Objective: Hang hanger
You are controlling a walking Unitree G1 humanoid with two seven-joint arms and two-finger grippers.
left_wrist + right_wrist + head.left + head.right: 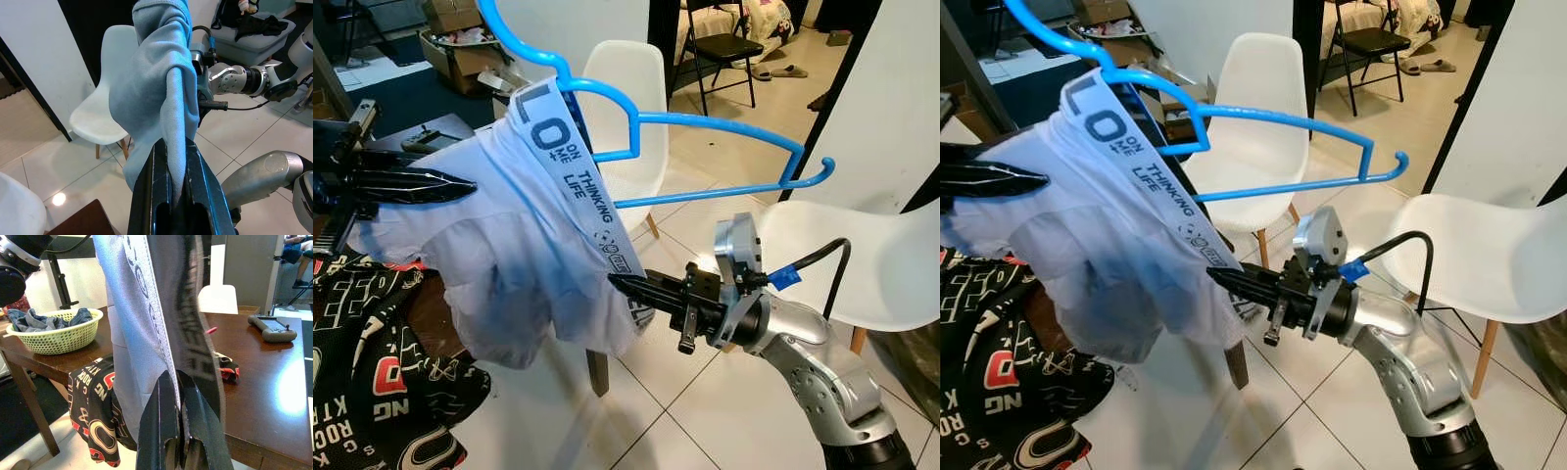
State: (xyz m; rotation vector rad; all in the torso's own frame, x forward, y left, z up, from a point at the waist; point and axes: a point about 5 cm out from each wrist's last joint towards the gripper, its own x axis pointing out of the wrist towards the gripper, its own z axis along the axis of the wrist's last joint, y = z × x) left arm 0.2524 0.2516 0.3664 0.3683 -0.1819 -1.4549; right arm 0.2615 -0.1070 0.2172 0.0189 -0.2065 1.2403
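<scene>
Blue plastic, thin and curved, forms the hanger (705, 132) held up in the air above the dark wooden table (274, 382), its hook cut off at the frame's top, with pale grey soft-knit underwear (524, 245) draped over it. Its wide waistband reads "LO", "ON THE LIFE" and "THINKING". The left gripper (176, 196) pinches a fold of this cloth, the right gripper (178, 431) is clamped on the waistband, and black fabric with red-and-white lettering (382, 362), partly unreadable, hangs off the table's edge.
</scene>
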